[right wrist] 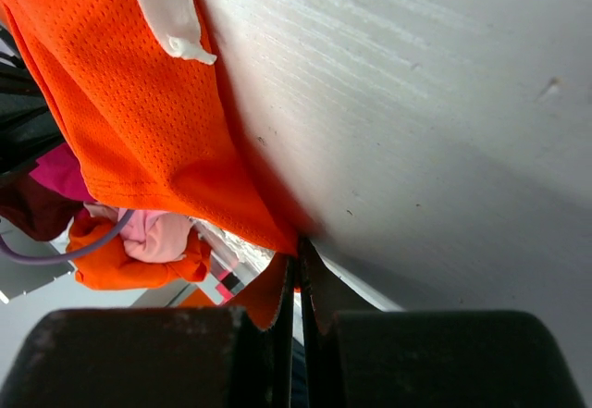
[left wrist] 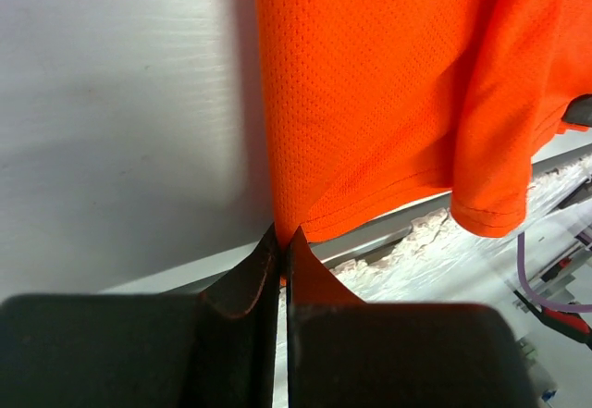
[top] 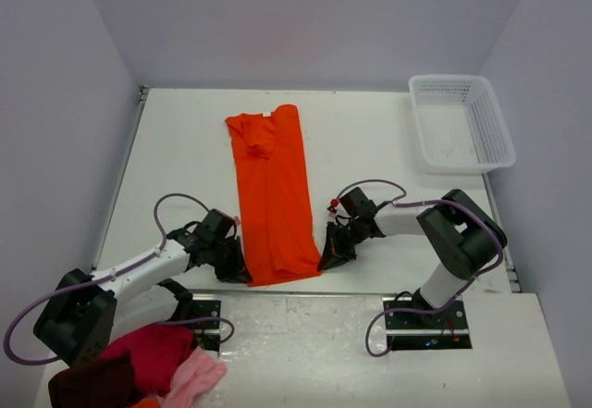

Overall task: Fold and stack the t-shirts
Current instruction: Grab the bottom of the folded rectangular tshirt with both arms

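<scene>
An orange t-shirt (top: 271, 195) lies on the white table as a long narrow strip, collar at the far end and hem at the near edge. My left gripper (top: 235, 269) is shut on the hem's near left corner. In the left wrist view its fingers (left wrist: 248, 283) pinch the orange mesh cloth (left wrist: 370, 103). My right gripper (top: 331, 258) is shut on the near right hem corner. The right wrist view shows the cloth (right wrist: 139, 112) drawn into the tips of its fingers (right wrist: 324, 283).
A white plastic basket (top: 460, 121) stands at the table's far right corner. A heap of other clothes (top: 153, 366), dark red, pink and orange, lies off the table by the left arm's base. Grey walls close in the table on three sides.
</scene>
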Controlling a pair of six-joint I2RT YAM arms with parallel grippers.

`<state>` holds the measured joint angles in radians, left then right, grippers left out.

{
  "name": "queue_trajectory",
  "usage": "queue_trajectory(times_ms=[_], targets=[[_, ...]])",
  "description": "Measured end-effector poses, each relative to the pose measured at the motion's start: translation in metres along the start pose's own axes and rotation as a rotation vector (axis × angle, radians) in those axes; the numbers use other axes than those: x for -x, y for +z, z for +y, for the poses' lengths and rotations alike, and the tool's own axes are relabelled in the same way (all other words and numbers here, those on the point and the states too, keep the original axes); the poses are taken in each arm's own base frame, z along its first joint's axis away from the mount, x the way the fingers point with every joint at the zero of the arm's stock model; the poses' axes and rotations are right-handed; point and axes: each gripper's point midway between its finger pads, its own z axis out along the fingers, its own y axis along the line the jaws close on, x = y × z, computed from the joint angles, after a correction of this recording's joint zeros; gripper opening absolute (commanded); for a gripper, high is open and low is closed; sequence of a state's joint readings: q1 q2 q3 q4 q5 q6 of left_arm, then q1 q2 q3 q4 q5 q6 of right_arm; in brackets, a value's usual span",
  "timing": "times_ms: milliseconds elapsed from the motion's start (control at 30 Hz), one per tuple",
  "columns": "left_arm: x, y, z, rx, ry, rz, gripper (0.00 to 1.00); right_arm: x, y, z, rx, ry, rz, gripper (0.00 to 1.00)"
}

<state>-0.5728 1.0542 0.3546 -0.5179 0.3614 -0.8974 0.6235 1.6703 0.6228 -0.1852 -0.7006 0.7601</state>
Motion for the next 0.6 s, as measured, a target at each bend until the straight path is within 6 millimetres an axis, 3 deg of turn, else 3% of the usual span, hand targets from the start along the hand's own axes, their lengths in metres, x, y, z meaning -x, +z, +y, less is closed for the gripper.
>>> queue_trajectory(times_ms=[600], targets=[[-0.0033,-0.0026,0.0060,0.041,-0.011,0.017,0.00,-0.0028,-0.0013,-0.0014,-0.009,0.009,-0.013,0.00]])
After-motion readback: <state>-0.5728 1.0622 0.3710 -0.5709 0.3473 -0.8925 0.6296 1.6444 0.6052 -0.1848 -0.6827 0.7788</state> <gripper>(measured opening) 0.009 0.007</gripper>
